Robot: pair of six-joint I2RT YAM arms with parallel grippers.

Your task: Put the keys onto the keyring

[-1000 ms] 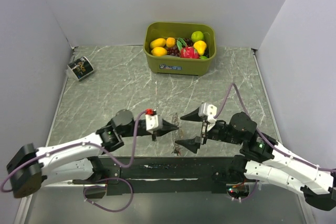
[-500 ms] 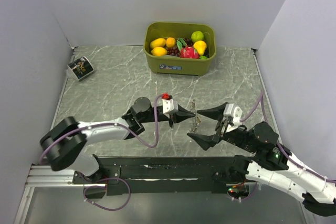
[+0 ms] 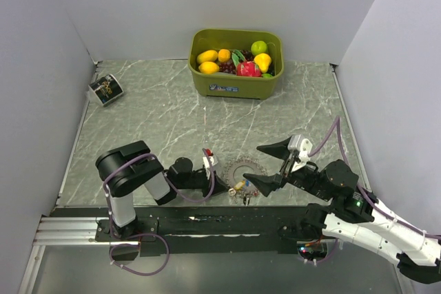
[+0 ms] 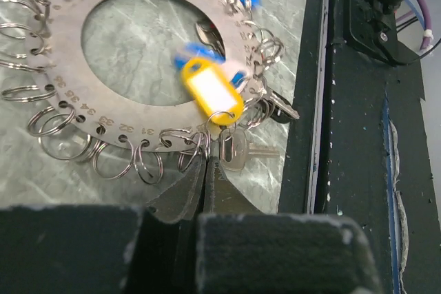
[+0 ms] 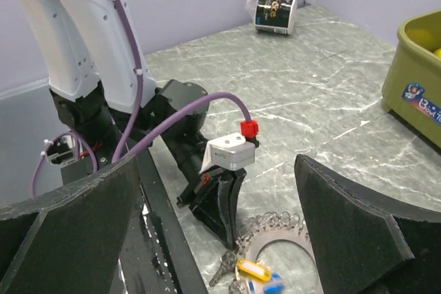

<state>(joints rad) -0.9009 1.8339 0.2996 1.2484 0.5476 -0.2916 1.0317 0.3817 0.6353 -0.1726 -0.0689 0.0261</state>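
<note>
The keyring is a flat grey metal disc rimmed with many small split rings, lying on the table near the front edge. Keys with yellow and blue tags hang from its near side. In the left wrist view the disc, a yellow tag and a silver key show. My left gripper is shut, its tips pinching a small ring on the disc's rim; it also shows from above. My right gripper is wide open and empty, high above the keyring and facing the left gripper.
A green bin of fruit toys stands at the back centre. A small dark can lies at the back left. The black base rail runs just in front of the keyring. Grey walls close off three sides.
The left arm has folded back and down, bringing the keyring from mid-air onto the table near the front rail. The right gripper has stayed open and shifted slightly right over it.
</note>
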